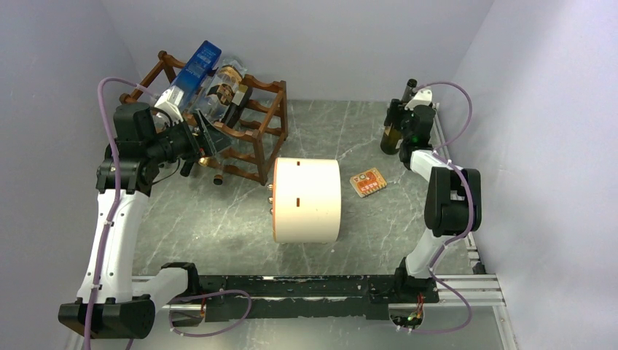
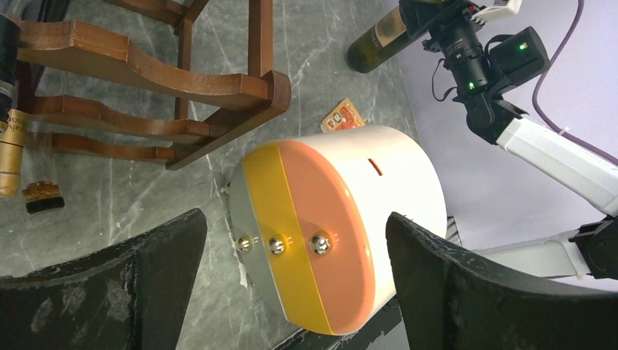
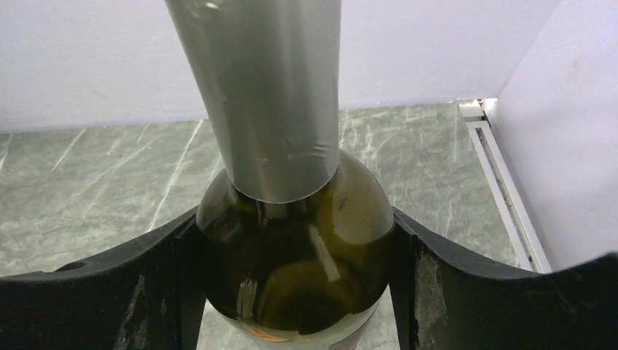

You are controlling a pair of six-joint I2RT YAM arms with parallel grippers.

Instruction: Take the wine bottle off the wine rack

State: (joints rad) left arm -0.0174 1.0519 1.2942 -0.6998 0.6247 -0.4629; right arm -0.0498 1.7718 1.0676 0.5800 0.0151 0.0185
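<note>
**Wine bottle off the rack, held upright at the table's far right**

The right gripper (image 3: 295, 270) is clamped on the wine bottle (image 3: 280, 146), with one dark finger pressed against each side of the olive-green shoulder, just below the grey foil on the neck. From above, the bottle stands upright near the far right corner of the grey marbled table (image 1: 218, 219). The views do not show whether its base touches the surface. It is well apart from the wine rack (image 1: 251, 127), which sits at the far left against the back wall. A blue box (image 1: 197, 65) and clear bottles lie across the rack's top tier.

The left gripper (image 2: 294, 226) hovers just beside the rack's near end. Its fingers are spread wide apart with nothing between them. A cream cylinder (image 1: 310, 200) lies on its side mid-table between rack and bottle, its orange-and-yellow end facing the left arm. A small orange card (image 1: 367, 182) lies flat between the cylinder and the bottle.
</note>
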